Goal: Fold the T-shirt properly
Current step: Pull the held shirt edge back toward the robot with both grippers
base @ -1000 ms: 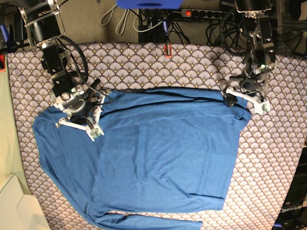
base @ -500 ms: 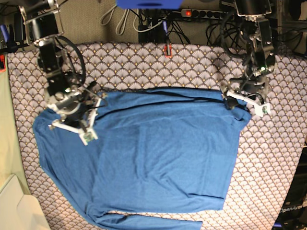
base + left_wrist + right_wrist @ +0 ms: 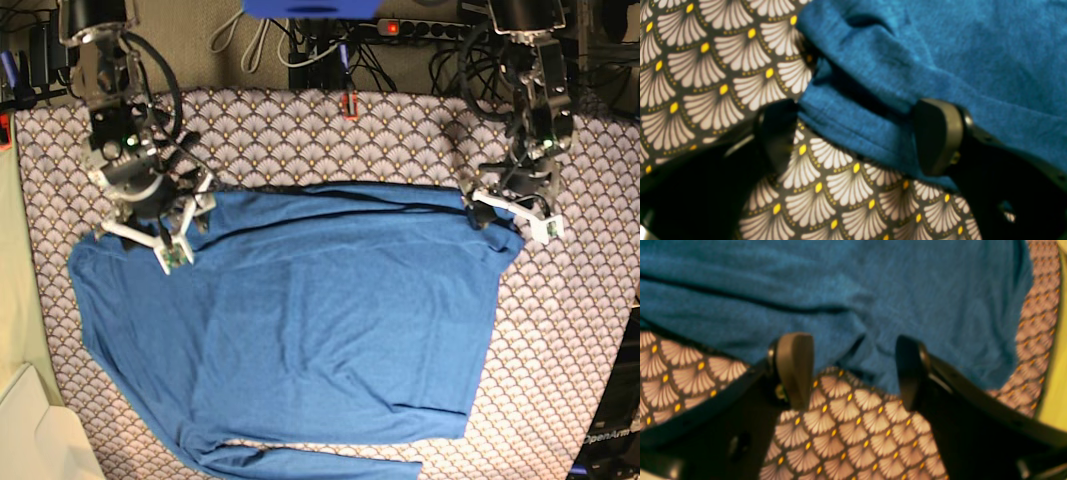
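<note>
The T-shirt (image 3: 300, 330) lies flat on the scalloped cloth (image 3: 400, 130), body toward the near edge, one sleeve along the bottom and its far edge running between the two arms. The change is at the right gripper (image 3: 853, 370): a second ago it sat low on the shirt's shoulder area with its jaws partly closed; now it has risen and its jaws stand wide apart, with only patterned cloth between them and the shirt's edge just beyond the tips. It holds nothing, so that corner appears released. The left gripper (image 3: 857, 133) has not moved: its jaws are wide, straddling a bunched fold of the shirt's hem, though a firm pinch cannot be confirmed. Judging by this, one placement is finished and the next fold has yet to start.
</note>
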